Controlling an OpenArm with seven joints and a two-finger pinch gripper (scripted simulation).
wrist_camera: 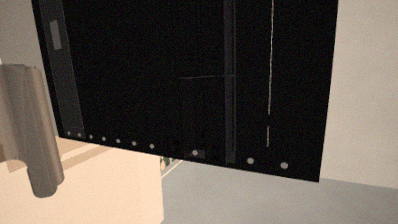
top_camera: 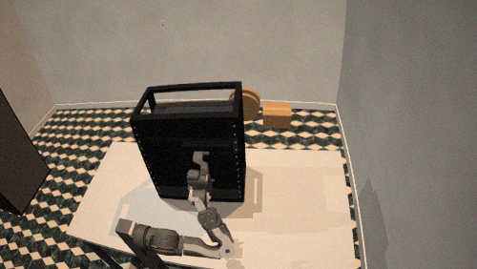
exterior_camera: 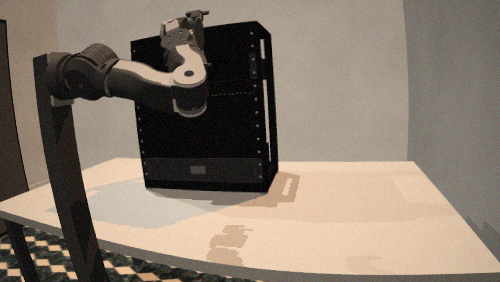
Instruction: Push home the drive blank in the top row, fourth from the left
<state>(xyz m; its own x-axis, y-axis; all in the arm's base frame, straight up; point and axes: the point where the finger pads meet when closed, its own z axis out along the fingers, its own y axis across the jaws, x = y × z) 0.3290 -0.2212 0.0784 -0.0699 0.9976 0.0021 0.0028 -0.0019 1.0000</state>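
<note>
The black rack [top_camera: 191,129] [exterior_camera: 235,125] [wrist_camera: 150,75] stands upright on the table [top_camera: 296,200] [exterior_camera: 350,210]. Its front is very dark. In the exterior view faint seams mark the chassis in the upper half, and a paler strip [exterior_camera: 253,62] shows near the top right. I cannot tell the single blanks apart. My gripper [top_camera: 202,158] [exterior_camera: 192,16] is open and empty. It is raised in front of the rack's front, near the top edge and left of the middle. In the wrist view only one finger [wrist_camera: 32,145] shows at the left, clear of the rack.
A grey panel [exterior_camera: 200,170] [wrist_camera: 62,75] runs along the rack's bottom front. The arm's post [exterior_camera: 60,160] stands at the table's front edge, towards the left. A dark cabinet [top_camera: 14,157] stands on the floor to the left. A brown disc [top_camera: 249,102] and box [top_camera: 277,114] lie behind the rack.
</note>
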